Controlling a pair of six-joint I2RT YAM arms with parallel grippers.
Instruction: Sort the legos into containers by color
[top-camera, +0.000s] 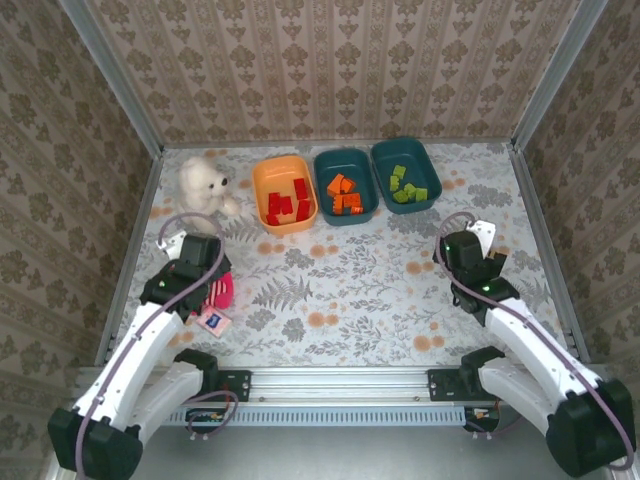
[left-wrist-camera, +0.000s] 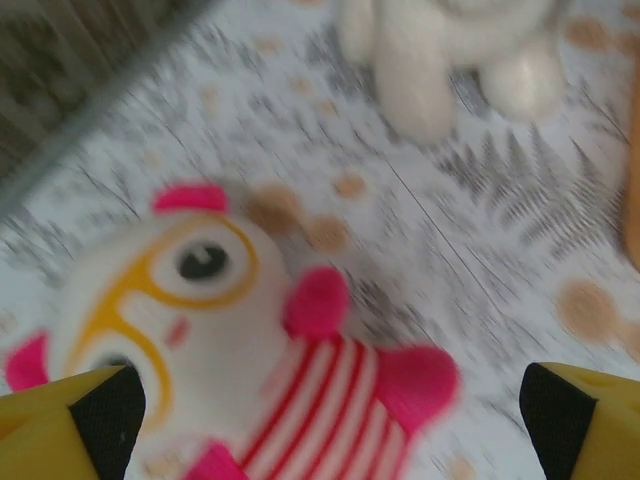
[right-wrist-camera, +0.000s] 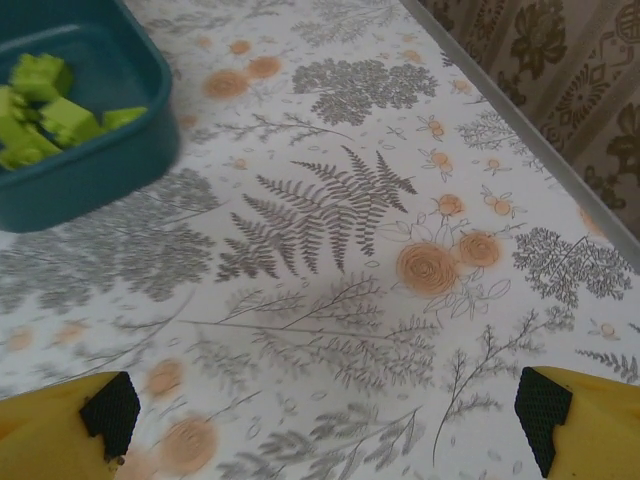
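Three containers stand in a row at the back. The orange tub (top-camera: 262, 180) holds red legos (top-camera: 288, 203). Orange legos (top-camera: 345, 194) lie in the middle teal tub (top-camera: 325, 165), and lime green legos (top-camera: 406, 186) (right-wrist-camera: 45, 110) lie in the right teal tub (top-camera: 430, 165) (right-wrist-camera: 90, 170). My left gripper (top-camera: 200, 268) (left-wrist-camera: 330, 420) is open at the near left, its fingers spread wide over a pink plush doll (left-wrist-camera: 200, 300). Over bare tablecloth at the near right, my right gripper (top-camera: 468, 258) (right-wrist-camera: 325, 410) is open with nothing between its fingers.
A white teddy bear (top-camera: 205, 183) (left-wrist-camera: 440, 50) sits left of the orange tub, just beyond the left gripper. A small flat square card (top-camera: 213, 321) lies beside the pink plush doll (top-camera: 222, 290). Metal frame rails and patterned walls bound the table on three sides.
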